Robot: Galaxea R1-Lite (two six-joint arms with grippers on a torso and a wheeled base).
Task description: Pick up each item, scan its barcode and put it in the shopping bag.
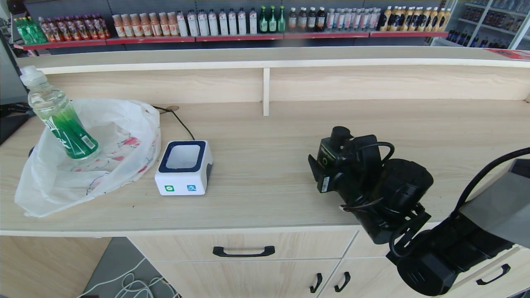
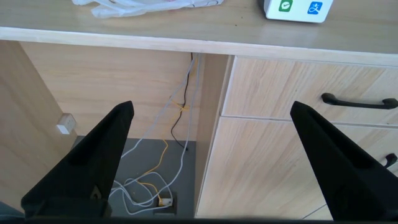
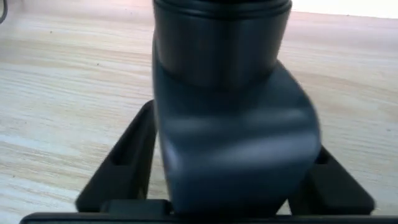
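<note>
The left claw [image 2: 211, 107] is off the counter's front edge, higher than the top, with its jaws wide apart and nothing between them, in front of the cabinet and above loose cables [image 2: 149, 186] on the floor. On the counter's left end a clear bottle [image 1: 62, 116] with a green label stands tilted inside the white shopping bag [image 1: 132, 124]. Just beside the bag sits the white scanner [image 1: 184, 167], its dark-rimmed window facing up. Well to the right, the right claw [image 3: 230, 143] is above bare counter with a dark rounded thing [image 3: 224, 74] in it; I cannot tell whether the claw grips it.
</note>
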